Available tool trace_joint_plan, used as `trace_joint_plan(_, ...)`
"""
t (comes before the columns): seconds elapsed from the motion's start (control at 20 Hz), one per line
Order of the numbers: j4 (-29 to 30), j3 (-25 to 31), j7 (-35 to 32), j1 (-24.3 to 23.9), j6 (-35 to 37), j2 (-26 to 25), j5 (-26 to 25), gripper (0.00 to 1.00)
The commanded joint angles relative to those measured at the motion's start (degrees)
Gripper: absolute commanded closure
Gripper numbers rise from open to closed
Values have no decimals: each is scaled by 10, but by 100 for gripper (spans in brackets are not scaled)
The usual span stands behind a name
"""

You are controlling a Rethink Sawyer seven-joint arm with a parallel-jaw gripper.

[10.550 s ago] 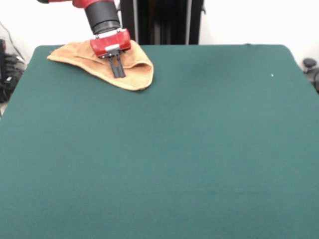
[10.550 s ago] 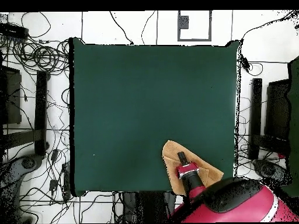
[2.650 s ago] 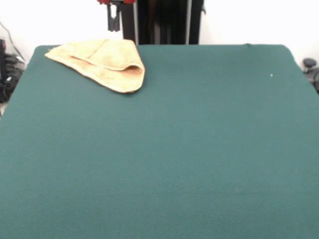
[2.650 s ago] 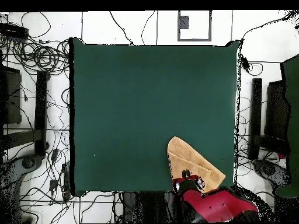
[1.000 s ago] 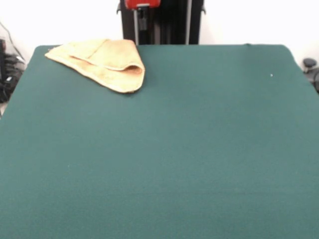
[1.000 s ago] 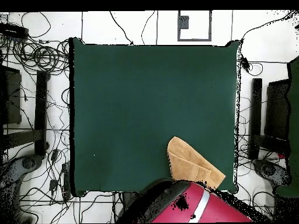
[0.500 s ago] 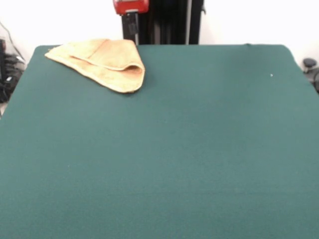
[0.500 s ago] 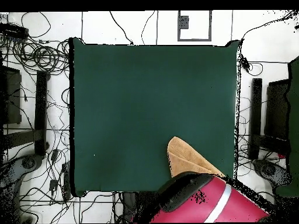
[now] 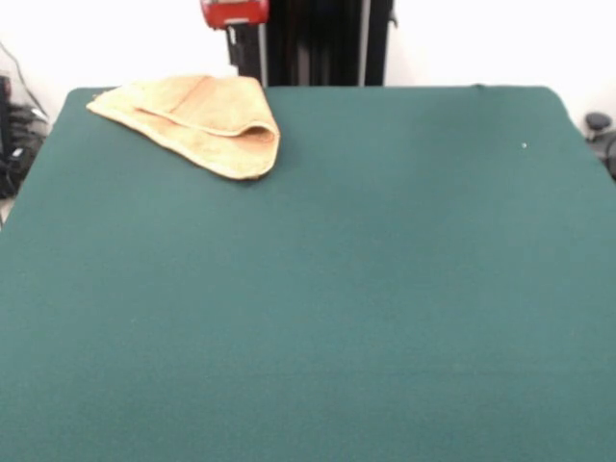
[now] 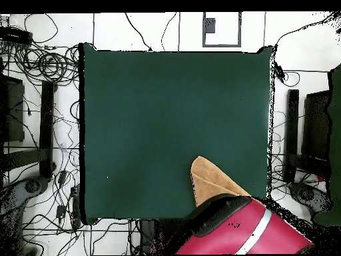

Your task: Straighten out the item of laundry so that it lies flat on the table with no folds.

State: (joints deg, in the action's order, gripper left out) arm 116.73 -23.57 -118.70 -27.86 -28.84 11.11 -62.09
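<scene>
The orange-tan towel (image 9: 192, 120) lies folded over on itself at the far left corner of the green table (image 9: 385, 289). A rounded fold faces the table's middle. In the overhead view the towel (image 10: 210, 179) sits at the bottom right of the table (image 10: 166, 120), and the red arm (image 10: 240, 230) hides its lower part. In the front view only a red and black end of the arm (image 9: 234, 13) shows at the top edge, behind the towel and above the table. I cannot make out whether the gripper is open or shut.
The black pedestal (image 9: 327, 43) stands behind the table's far edge. A small white speck (image 9: 524, 145) lies on the cloth at the far right. Cables (image 10: 46, 63) and black stands (image 10: 292, 133) surround the table on the floor.
The arm's red end has shifted left and slightly down in the front view. In the overhead view the arm has swung right and covers more of the towel. The towel has not moved.
</scene>
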Motion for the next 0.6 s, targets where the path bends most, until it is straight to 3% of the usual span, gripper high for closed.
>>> trace_joint_plan(0.05, -87, -6, 50, 8, -8, 15, -26, 100)
trace_joint_plan(0.5, -82, -64, 132, -1, -94, 15, 47, 100)
trace_joint_plan(0.6, -85, -54, 123, -11, -103, 14, 33, 100)
